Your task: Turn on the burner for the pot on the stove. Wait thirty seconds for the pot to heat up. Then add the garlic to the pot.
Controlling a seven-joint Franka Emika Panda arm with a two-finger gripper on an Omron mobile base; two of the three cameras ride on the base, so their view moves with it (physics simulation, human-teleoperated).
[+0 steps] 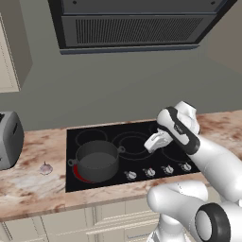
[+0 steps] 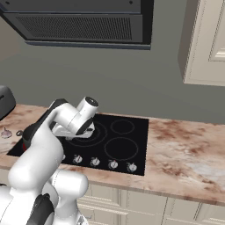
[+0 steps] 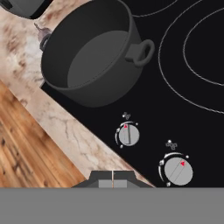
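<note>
Far left you've got the toaster (image 1: 8, 139) on the counter (image 1: 28, 184), then the garlic (image 1: 46, 168) lying on the marble just off the stove's (image 1: 142, 130) left edge, well apart from the arm. It's parked within reach of the pot (image 1: 96, 160), which makes sense since it goes in last.

The pot sits on the front-left burner (image 1: 77, 174); you can see a red glow peeking out at its rim, so I'd judge the burner is already on. The pot looks empty in the hand view.

Next right: the row of silver knobs (image 1: 131, 175) along the front edge of the stove. In the hand view the nearest two show red pointer marks; I can't tell reliably which setting each reads.

Your gripper (image 3: 113, 180) hovers above the stove mid-row, right of the pot, fingertips pressed together with nothing between them, clear of the knobs. Reads like the wait phase: hand backed off, no reason to touch anything.

Next you'd swing left across the pot to the garlic. Small bulb with a pointed tip; expect it to roll when pinched.
</note>
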